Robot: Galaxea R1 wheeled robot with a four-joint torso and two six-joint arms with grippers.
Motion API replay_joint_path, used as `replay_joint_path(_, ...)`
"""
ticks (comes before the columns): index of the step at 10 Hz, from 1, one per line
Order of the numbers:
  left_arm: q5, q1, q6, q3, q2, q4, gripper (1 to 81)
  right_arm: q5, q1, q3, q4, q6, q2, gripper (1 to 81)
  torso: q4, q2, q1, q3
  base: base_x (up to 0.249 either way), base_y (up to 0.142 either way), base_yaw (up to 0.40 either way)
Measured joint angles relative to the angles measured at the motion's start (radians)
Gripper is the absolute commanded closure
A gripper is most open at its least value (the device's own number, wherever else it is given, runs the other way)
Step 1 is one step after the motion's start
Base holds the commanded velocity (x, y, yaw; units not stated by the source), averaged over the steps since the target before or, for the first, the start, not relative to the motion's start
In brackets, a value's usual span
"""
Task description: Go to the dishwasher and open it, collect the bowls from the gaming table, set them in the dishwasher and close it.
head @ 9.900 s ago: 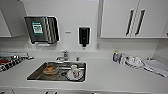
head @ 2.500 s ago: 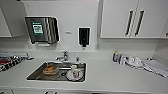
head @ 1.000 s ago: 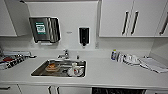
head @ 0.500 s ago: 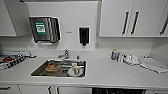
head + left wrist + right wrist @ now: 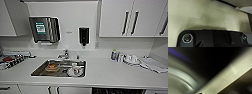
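From my head camera I face a white worktop [image 5: 117, 72] with one steel sink [image 5: 37, 73] sunk into it. In the sink I count one orange-brown dish [image 5: 52, 66] and one white plate [image 5: 75, 72]; anything more in there is too blurred to count. On the wall hang one steel paper-towel dispenser [image 5: 45, 29] and one black soap dispenser [image 5: 84, 35], with one tap [image 5: 65, 53] below them. To the right, on the worktop, stand a few small bottles [image 5: 116, 56] and a loose heap of white things [image 5: 142, 62] that I cannot number. Above them I count three dark handles on the white wall cabinets [image 5: 117, 17]. At the lower edge, right of the sink, a dark strip [image 5: 117, 91] sits under the worktop; I judge this to be the top of the dishwasher, but whether it is open I cannot tell. By my reckoning the task is barely begun: I am at the kitchen unit, with both bowls to fetch from the gaming table.

From my left wrist camera I see pale speckled floor [image 5: 205, 16] beyond my own dark plate. I cannot tell how my left claw stands.

From my right wrist camera I see a pale speckled band [image 5: 230, 75] across darkness, and a blurred curved rim [image 5: 184, 79]. My right claw's state I cannot tell either.
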Motion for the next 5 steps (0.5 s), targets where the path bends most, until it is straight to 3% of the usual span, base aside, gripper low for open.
replay_joint_path(5, 0.004, 0.012, 0.0, 0.0, 0.006, 0.0, 1.0, 0.01, 0.013, -0.042, -0.022, 0.007, 0.028, 1.0, 0.0, 0.0, 0.001, -0.001, -0.072, 0.0, 0.0)
